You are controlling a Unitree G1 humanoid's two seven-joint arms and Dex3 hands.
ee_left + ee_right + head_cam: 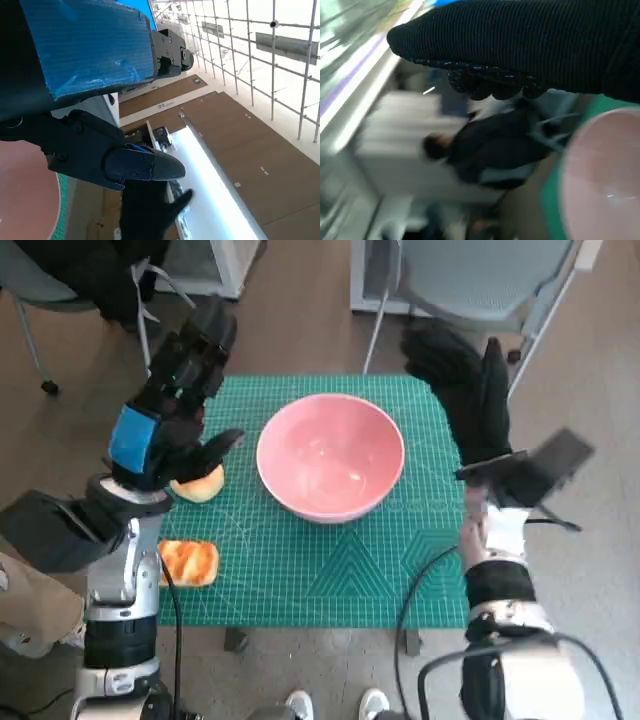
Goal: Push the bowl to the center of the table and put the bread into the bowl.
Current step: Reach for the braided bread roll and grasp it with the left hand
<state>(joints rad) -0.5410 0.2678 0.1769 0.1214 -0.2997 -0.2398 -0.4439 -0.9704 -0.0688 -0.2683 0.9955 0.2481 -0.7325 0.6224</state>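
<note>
Head view shows our wide pink plastic bowl (330,455) mid-mat, so our blue-taped left hand (170,425) hovers, fingers spread and empty, over the near-left round bread roll (200,484), while our gloved right hand (470,390) moves, fingers spread.

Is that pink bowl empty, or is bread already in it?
Empty. The head view shows only the bare pink inside of the bowl; both pieces of bread lie on the green mat beside it.

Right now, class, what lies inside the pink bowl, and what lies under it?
The pink bowl holds nothing; its inside shows bare. Under it lies the green mat. The patch of mat directly beneath the bowl is covered and cannot be seen.
</note>
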